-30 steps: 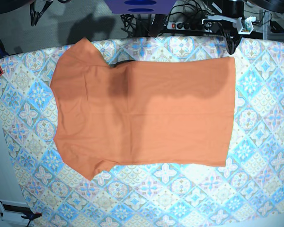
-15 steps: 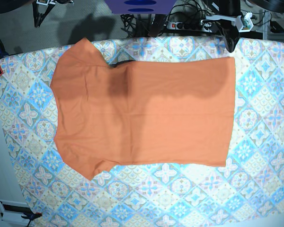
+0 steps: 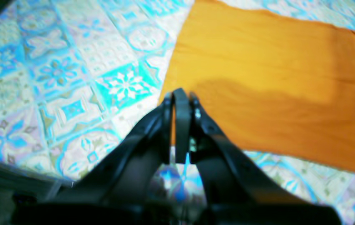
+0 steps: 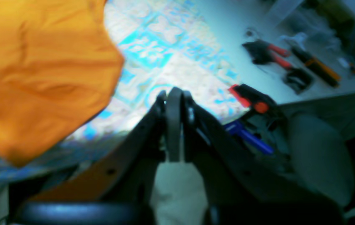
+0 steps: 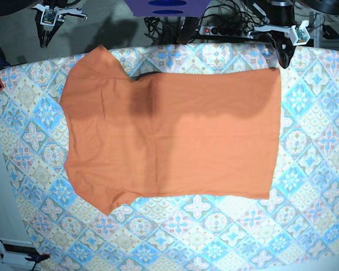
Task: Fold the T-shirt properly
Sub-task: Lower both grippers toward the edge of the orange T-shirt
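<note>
Lying flat on the bench [image 5: 316, 169], the soft, limp T-shirt [image 5: 169, 135] is best pinched at its corners by the left gripper [image 3: 180, 93] and right gripper [image 4: 174, 92], both pressed together.

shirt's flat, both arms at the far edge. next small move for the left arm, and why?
Probably open the left gripper and lower it onto the hem corner of the T-shirt. Its jaws are shut and hold nothing, with the tip right at that corner in the left wrist view. The shirt lies spread flat and unfolded on the tablecloth, so a corner grasp seems the likely first step.
</note>
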Tool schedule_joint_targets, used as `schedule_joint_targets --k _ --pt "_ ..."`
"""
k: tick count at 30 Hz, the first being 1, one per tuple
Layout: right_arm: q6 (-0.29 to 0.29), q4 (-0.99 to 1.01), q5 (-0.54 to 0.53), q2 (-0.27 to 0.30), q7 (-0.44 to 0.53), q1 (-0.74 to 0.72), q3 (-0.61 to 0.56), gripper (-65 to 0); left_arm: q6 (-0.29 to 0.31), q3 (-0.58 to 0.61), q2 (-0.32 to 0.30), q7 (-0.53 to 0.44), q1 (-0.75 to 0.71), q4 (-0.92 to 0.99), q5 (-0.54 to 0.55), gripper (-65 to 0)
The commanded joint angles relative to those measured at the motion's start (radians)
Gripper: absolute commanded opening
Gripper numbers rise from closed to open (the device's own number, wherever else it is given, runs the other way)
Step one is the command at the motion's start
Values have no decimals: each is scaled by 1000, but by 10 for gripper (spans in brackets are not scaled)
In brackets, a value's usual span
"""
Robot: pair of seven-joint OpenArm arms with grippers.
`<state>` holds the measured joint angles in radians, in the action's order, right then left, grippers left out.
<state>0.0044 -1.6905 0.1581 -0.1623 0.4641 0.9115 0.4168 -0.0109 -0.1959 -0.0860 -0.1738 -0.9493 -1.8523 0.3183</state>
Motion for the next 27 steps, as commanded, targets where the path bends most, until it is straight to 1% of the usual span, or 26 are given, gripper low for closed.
schedule_joint_targets --k 1,3,6,7,8,10,16,21,22,25,26,27 --pt "-7 -38 10 5 0 14 -11 -650 7 2 -5 38 10 -34 -8 -650" --pt "-7 -72 53 5 -47 11 -35 -650 7 -17 -18 207 40 -66 -6 -650" --pt "-7 -125 102 5 -92 10 -57 -650 7 -40 -56 481 102 -134 0 -650" --pt "-7 -141 107 5 -103 10 -69 -650 7 -41 -71 550 120 -152 2 -650" --pt "-7 -155 107 5 -117 10 -82 -650 7 -41 -85 595 134 -162 2 -650" --pt "-7 -173 107 5 -166 8 -101 -650 7 -41 -96 621 160 -163 2 -650" --pt "-7 -173 108 5 -273 -36 -132 -650 7 -66 -94 623 180 -163 2 -650" --pt "-7 -178 105 5 -279 -53 -132 -650 7 -75 -97 630 206 -163 0 -650" --pt "-10 -182 105 5 -273 -55 -132 -650 7 -93 -97 655 215 -163 0 -650" --pt "-11 -185 103 5 -230 -68 -132 -650 10 -141 -97 773 273 -163 2 -650" --pt "-11 -184 103 5 -213 -68 -132 -650 15 -155 -97 816 300 -163 2 -650" --pt "-11 -184 103 5 -196 -67 -132 -650 33 -167 -97 854 323 -163 2 -650"
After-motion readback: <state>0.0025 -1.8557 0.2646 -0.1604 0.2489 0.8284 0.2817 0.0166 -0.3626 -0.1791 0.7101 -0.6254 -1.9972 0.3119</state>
